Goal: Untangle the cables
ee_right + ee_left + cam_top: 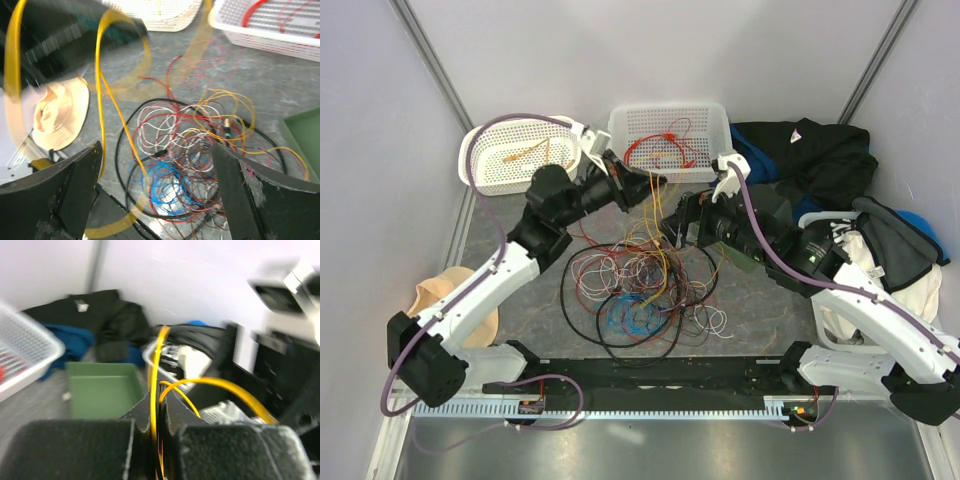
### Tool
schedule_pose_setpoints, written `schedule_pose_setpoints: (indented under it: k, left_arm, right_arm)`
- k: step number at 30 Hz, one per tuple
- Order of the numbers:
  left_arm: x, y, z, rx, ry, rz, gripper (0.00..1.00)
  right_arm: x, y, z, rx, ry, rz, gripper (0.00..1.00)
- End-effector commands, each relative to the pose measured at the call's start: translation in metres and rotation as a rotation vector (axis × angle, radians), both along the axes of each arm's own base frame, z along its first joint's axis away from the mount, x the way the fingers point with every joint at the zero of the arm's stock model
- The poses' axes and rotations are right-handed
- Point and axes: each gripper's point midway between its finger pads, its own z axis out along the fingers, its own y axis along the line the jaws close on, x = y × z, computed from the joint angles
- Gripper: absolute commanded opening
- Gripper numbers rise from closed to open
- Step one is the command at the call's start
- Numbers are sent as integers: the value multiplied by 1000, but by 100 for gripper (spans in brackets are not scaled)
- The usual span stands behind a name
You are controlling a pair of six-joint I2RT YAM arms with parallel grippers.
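Grey desk (760, 300), both arms reaching in over the middle. Left arm (500, 270) comes in from the left, right arm (860, 300) from the right, and their tips are near each other above the far edge of the cable heap (640, 290).

Dark clothes (820, 160) are piled at the far right. At the back stand a square basket (670, 106) with a few red cables (655, 152) in it and a round basket (480, 140) with an orange one.

The heap sits mid-desk: a black loop round the outside, then red, white, orange and blue strands knotted within.

Left jaws: closed down on a yellow cable (154, 390), which runs up between them and loops off to the side. Right jaws: spread wide, holding nothing, with the heap below them.

Risks:
- The yellow cable appears to run back down into the heap. A hard pull could lift the whole bundle or cinch the knots tighter.
- Its free loop swings close to the right arm and could snag there.
- The right wrist view is blurred, so I can't say whether the cable touches that arm.

Views:
- The left wrist view best shows the grip on the yellow cable.
- The wrist views show a green tray (102, 387) that the overhead view barely shows, as the right arm covers it.
- The right wrist view picks out a hat (57, 112) and a small brass plug (226, 122) in the heap.
- The overhead view best shows both baskets and how far the heap spreads.
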Motion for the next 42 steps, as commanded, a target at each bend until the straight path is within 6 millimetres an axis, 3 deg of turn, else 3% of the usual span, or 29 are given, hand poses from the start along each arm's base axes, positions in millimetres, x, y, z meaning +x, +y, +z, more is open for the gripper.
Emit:
schedule_pose_setpoints:
  k: [1, 2, 4, 6, 9, 10, 12, 13, 15, 16, 18, 19, 20, 26, 28, 30, 34, 36, 39, 40, 42]
  left_arm:
    - [48, 49, -3, 92, 167, 252, 2]
    - [59, 59, -20, 127, 246, 297, 2]
    - [84, 89, -12, 98, 319, 399, 2]
    - [108, 118, -22, 94, 398, 485, 2]
    - [138, 154, -15, 66, 414, 598, 2]
    - [146, 164, -1, 51, 389, 640, 2]
    - [166, 183, -6, 71, 396, 698, 2]
    - [174, 191, 8, 66, 365, 731, 2]
    - [195, 207, 2, 94, 363, 786, 2]
    - [203, 216, 16, 90, 327, 824, 2]
    - [219, 234, 17, 110, 303, 891, 2]
    - [234, 244, 21, 113, 279, 938, 2]
    - [244, 251, 20, 123, 264, 971, 2]
    - [304, 308, 12, 175, 91, 1237, 2]
    - [314, 332, 14, 185, 50, 1331, 2]
    - [327, 351, -3, 215, 58, 1406, 2]
    - [334, 388, -25, 252, 64, 1578, 2]
    - [339, 397, -37, 269, 76, 1614, 2]
    - [340, 406, -38, 270, 66, 1676, 2]
    - [339, 427, -43, 278, 71, 1724, 2]
    - [341, 438, -51, 307, 78, 1746, 2]
  right_arm:
    - [0, -26, 14, 6, -63, -84, 98]
    - [0, -29, 16, 7, -71, -93, 98]
    - [0, -38, 22, 9, -91, -126, 98]
    - [0, -44, 21, 5, -100, -147, 98]
    - [-3, -53, 21, 13, -118, -166, 98]
    - [-3, -54, 21, 16, -123, -170, 98]
    - [-4, -56, 16, 19, -127, -169, 98]
    - [-4, -56, 16, 29, -132, -170, 98]
    - [-5, -55, 3, 19, -125, -164, 98]
    - [-4, -56, -6, 17, -123, -174, 98]
    - [-3, -56, -16, 38, -113, -184, 98]
    - [-4, -55, -11, 83, -132, -186, 98]
    - [-5, -52, -33, 72, -109, -173, 98]
    - [-8, -40, -78, 118, -65, -140, 96]
    - [-6, -40, -93, 95, -57, -145, 96]
    - [-3, -45, -100, 75, -62, -173, 96]
    - [2, -49, -110, 61, -80, -198, 96]
    - [3, -49, -113, 57, -86, -200, 96]
    - [4, -48, -123, 33, -76, -200, 96]
    - [4, -48, -124, 28, -76, -199, 96]
    - [5, -47, -130, 9, -68, -197, 96]
